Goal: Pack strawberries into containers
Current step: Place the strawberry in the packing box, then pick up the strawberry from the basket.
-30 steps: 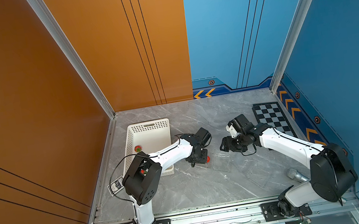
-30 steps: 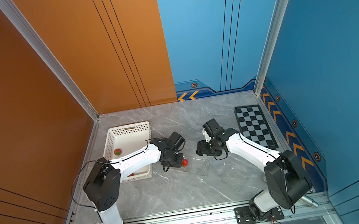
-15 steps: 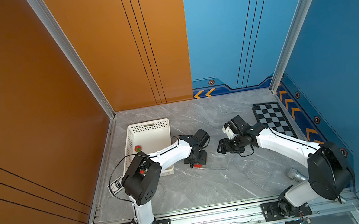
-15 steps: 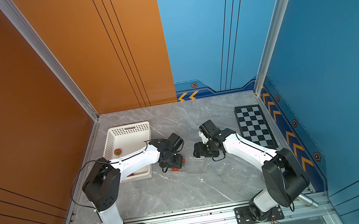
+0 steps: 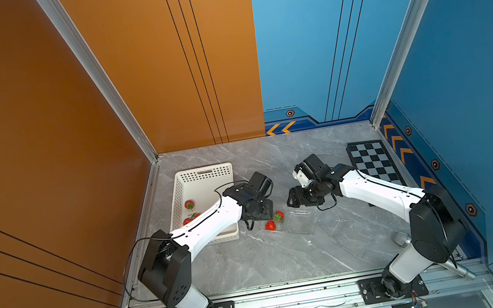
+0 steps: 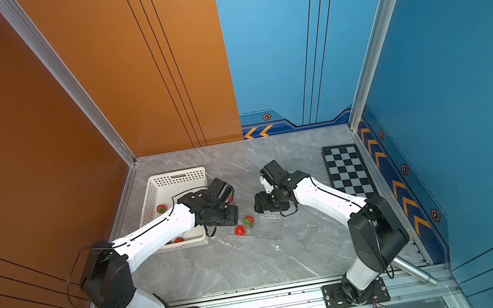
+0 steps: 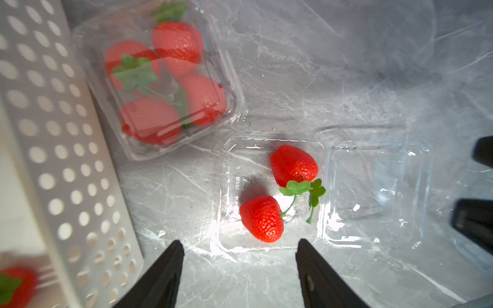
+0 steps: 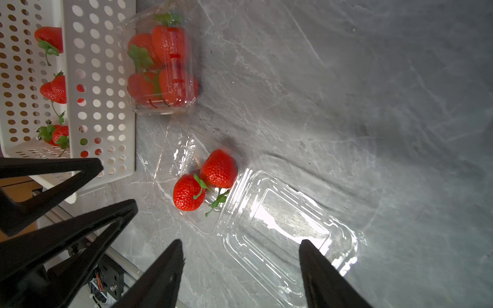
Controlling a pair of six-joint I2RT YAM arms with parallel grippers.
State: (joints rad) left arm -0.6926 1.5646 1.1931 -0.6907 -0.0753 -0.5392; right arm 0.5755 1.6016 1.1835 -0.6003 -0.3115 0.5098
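My left gripper hangs with its jaws apart and empty over the near edge of the open box, where two strawberries lie side by side on the ribbed base. My right gripper is likewise spread and holds nothing, poised above the box's lid, which lies flat on the table. I judge this box to be half filled, so the next job is to fetch another berry from the basket. To do it well I should pinch a berry across its red body, not by the leafy cap. I should then lower it onto the bare part of the base and part my jaws low, so that it does not roll against the two already there. The box looks light, so my right gripper could steady the lid. The left wrist view shows the closed box with four berries just beside the basket, which my left wrist mostly hides in both top views. The right wrist view shows the berries left in the basket. Only a top view shows the third box, faint and apparently empty, near my right arm.
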